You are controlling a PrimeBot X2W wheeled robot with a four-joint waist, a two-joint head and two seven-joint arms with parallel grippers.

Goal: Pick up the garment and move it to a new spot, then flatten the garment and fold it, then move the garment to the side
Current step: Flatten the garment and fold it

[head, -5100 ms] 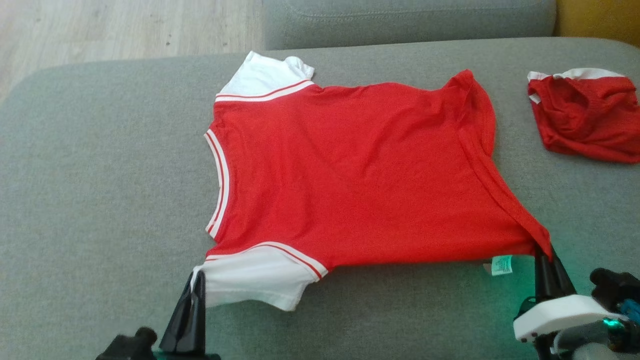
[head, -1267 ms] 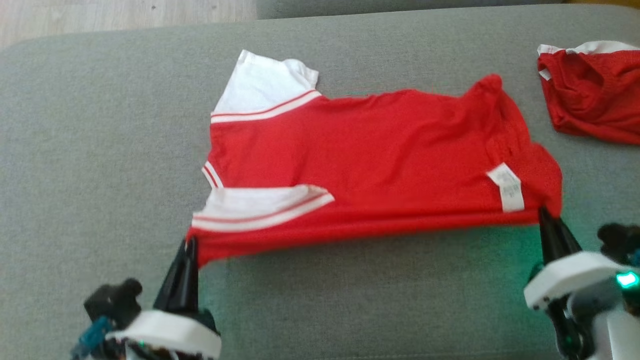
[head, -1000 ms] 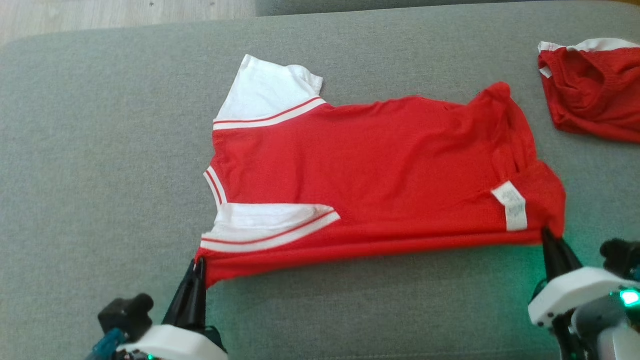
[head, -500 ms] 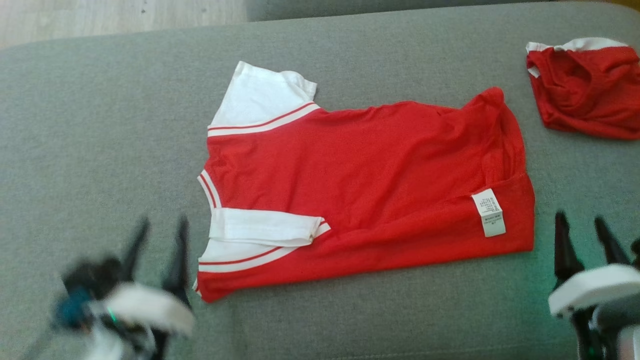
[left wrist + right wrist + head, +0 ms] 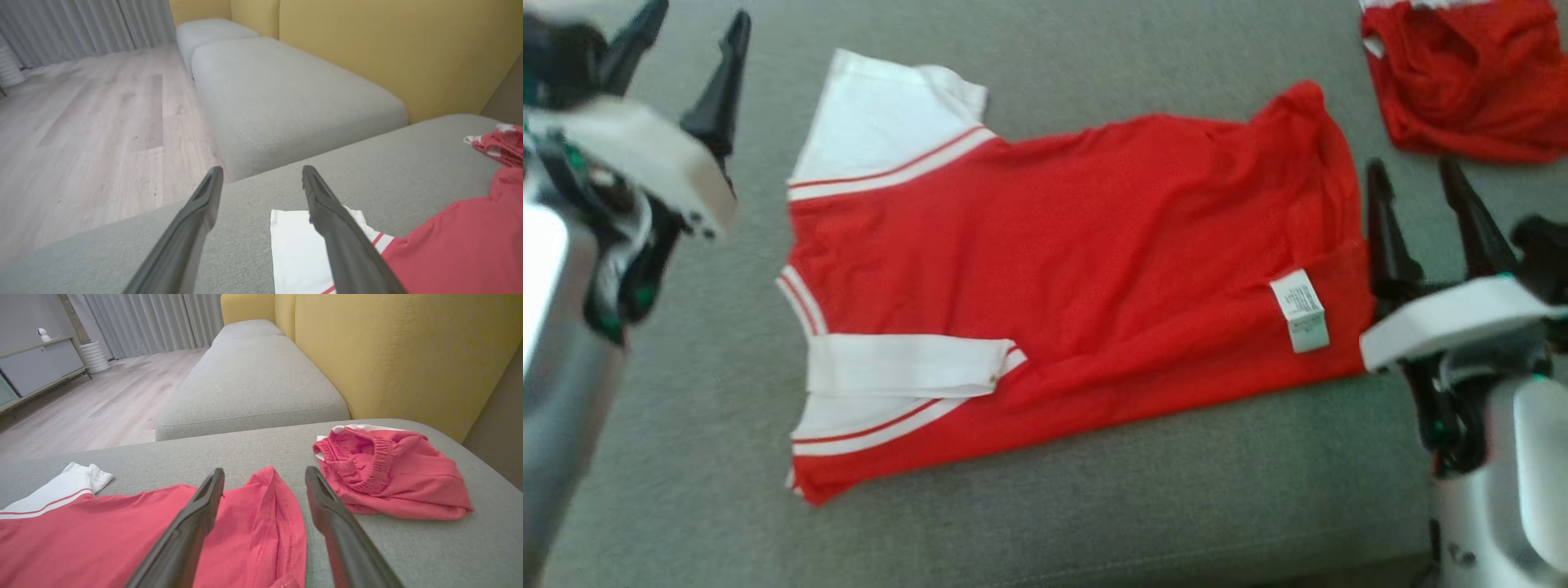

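Observation:
The garment [image 5: 1078, 269] is a red T-shirt with white sleeves, lying on the grey cushion [image 5: 1094, 506] with its near long edge folded over toward the middle, a white label [image 5: 1300, 310] facing up. My left gripper [image 5: 690, 20] stands open at the upper left, beside the far white sleeve [image 5: 296, 249], holding nothing. At the shirt's hem end [image 5: 265, 522] on the right, my right gripper [image 5: 1413, 175] is open and empty too. In each wrist view the two dark fingers stand wide apart.
A second red piece of clothing [image 5: 1462, 82] [image 5: 392, 473] lies crumpled at the far right of the cushion. Another grey cushion [image 5: 249, 384] and a yellow backrest [image 5: 400, 351] stand behind. Wooden floor [image 5: 90, 122] lies to the left.
Both grippers let go of the shirt's near edge and opened, leaving it folded over. Both have since moved toward the far side of the shirt. The camera has shifted as well.

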